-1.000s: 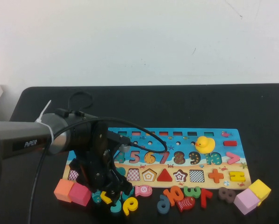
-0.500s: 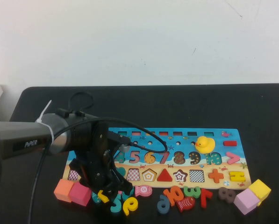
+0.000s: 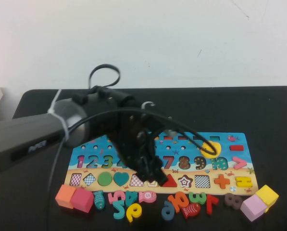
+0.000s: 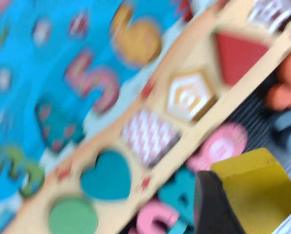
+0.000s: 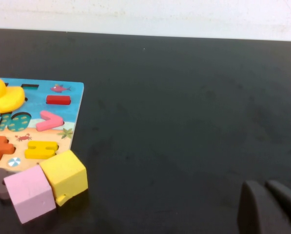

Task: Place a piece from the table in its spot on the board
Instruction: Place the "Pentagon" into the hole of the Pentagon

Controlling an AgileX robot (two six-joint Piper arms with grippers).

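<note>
My left gripper hangs low over the sandy lower strip of the board, just left of the red triangle. In the left wrist view it is shut on a yellow piece, which sits between the dark fingers. The pale pentagon recess with its nested outline lies empty a short way from the piece, between a checkered square recess and the red triangle. In the high view the gripper hides the piece and most of the recess. My right gripper is shut and empty over bare black table, right of the board.
A yellow duck stands on the board's right part. Loose number pieces lie along the board's front edge. Orange and pink cubes sit front left. A yellow cube and a lilac cube sit front right.
My left arm has risen from the loose pieces at the front left. It has swung right and back over the board's lower strip, carrying the yellow piece.
</note>
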